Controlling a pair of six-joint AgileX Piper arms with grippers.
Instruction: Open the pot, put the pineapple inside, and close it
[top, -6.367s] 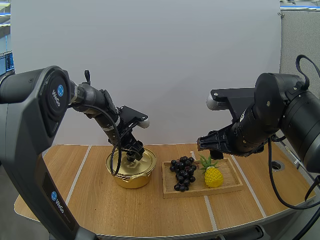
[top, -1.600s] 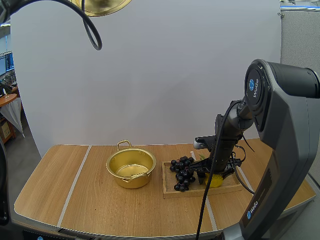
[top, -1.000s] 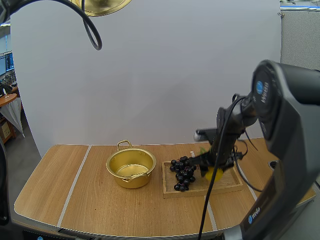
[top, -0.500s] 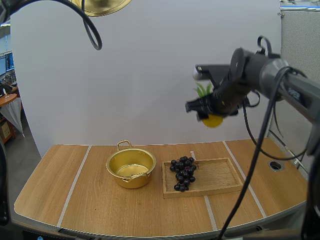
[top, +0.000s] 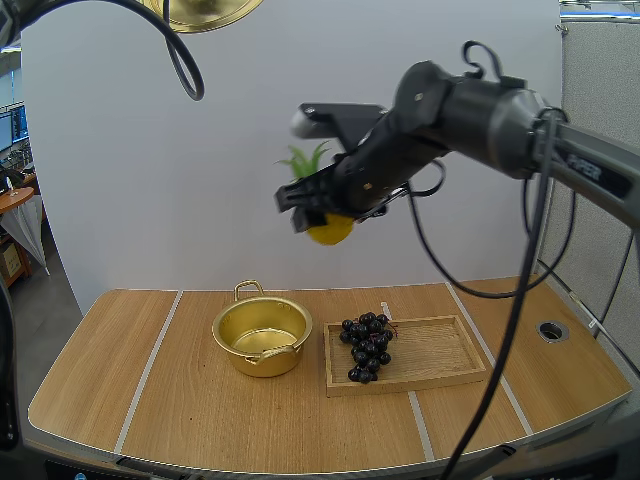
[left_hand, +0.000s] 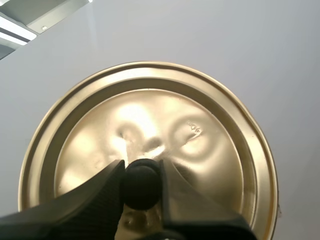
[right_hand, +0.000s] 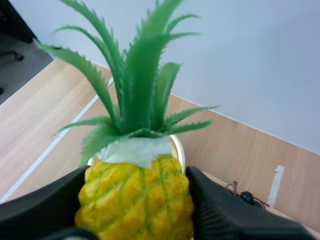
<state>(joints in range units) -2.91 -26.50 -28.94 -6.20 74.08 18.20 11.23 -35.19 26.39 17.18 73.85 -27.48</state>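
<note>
**A:** Pineapple, where was it?

**B:** The small yellow plastic pineapple with green leaves (top: 330, 232) was up in the air, well above the light wooden table (top: 200, 420). The right gripper (top: 324, 212) had it pinched, one black finger on each side of the body, with the leafy crown tilted upward.

**A:** Over the pot?

**B:** Not squarely. In the high view it hung above and slightly right of the round gold metal pot (top: 262, 363), about over the gap between the pot and the flat rectangular wooden tray (top: 440, 352). The pot stood open on the table.

**A:** Lid?

**B:** The round gold metal lid (left_hand: 200, 145) was held high off the table by the left gripper (left_hand: 141, 176), whose fingers were closed on its black knob (left_hand: 141, 185).

**A:** Anything else?

**B:** A bunch of dark grapes (top: 367, 347) lay at the tray's left end. The tray sat just beside the pot, on its right.
</note>
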